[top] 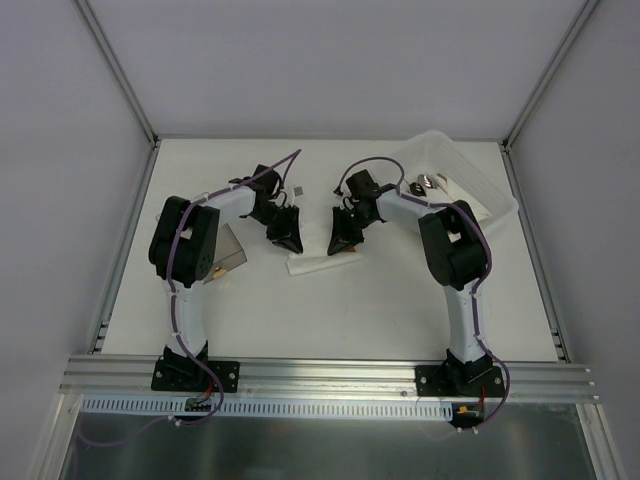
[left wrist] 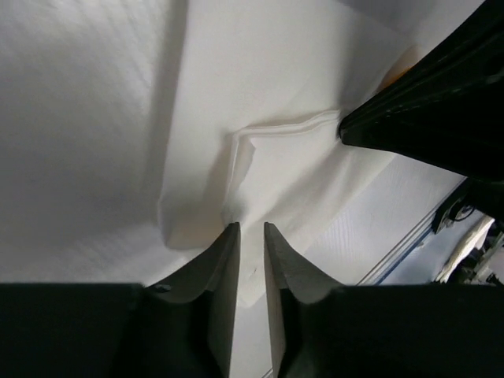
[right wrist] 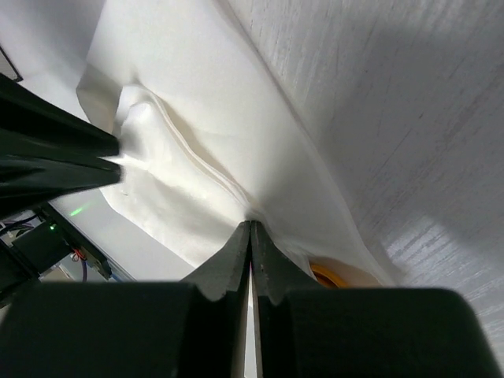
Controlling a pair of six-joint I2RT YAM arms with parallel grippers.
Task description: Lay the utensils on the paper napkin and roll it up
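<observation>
The paper napkin (top: 320,266) lies folded into a loose roll on the table between my two grippers. An orange utensil end pokes out of its fold in the right wrist view (right wrist: 331,274) and shows faintly in the left wrist view (left wrist: 398,72). My right gripper (top: 343,242) is shut, its tips (right wrist: 251,224) pinching a ridge of the napkin (right wrist: 197,118). My left gripper (top: 285,237) points down at the napkin's other end. Its jaws (left wrist: 250,228) stand a narrow gap apart at a crumpled fold of the napkin (left wrist: 260,94), with flat sheet visible through the gap.
A translucent white plastic tray (top: 480,178) with small dark-and-metal bits (top: 428,183) stands at the back right. A smoky clear box (top: 232,250) sits beside the left arm. A small grey bit (top: 297,188) is part of the left gripper's mount.
</observation>
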